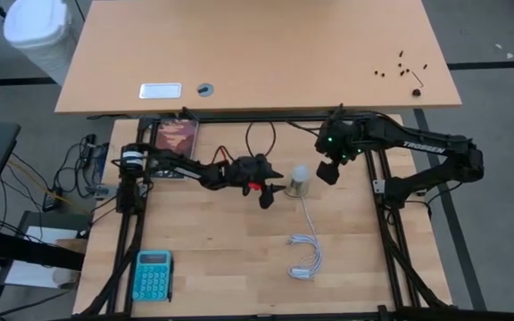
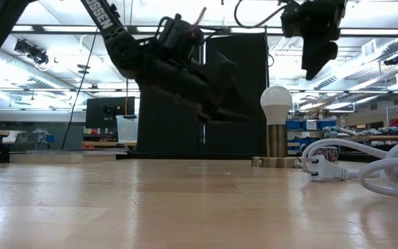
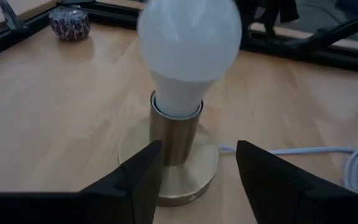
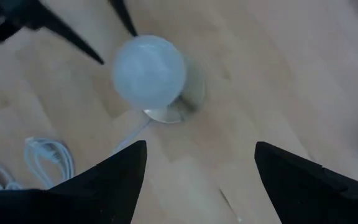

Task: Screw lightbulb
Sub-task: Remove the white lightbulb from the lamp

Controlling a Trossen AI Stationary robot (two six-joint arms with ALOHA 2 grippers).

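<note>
Toward the surface's (image 1: 239,259) back edge, the lightbulb (image 1: 299,173) stands upright in its brass socket (image 1: 296,187), between the half-open left tool (image 1: 272,188) and the wide-open right tool (image 1: 327,171) hovering above.

The dark six-joint left arm reaches in from the left frame rail toward the table's middle, held low and nearly level, and its black two-finger left gripper (image 1: 273,185) points toward the right with the tapered fingers (image 3: 138,180) about half open. The dark right arm, folded back at the elbow near the right rail, stretches leftward along the far side of the table, its wrist bent downward. Its black right gripper (image 1: 330,171) hangs high above the tabletop, aimed down, with its two broad fingers (image 4: 114,174) parted wide.
</note>
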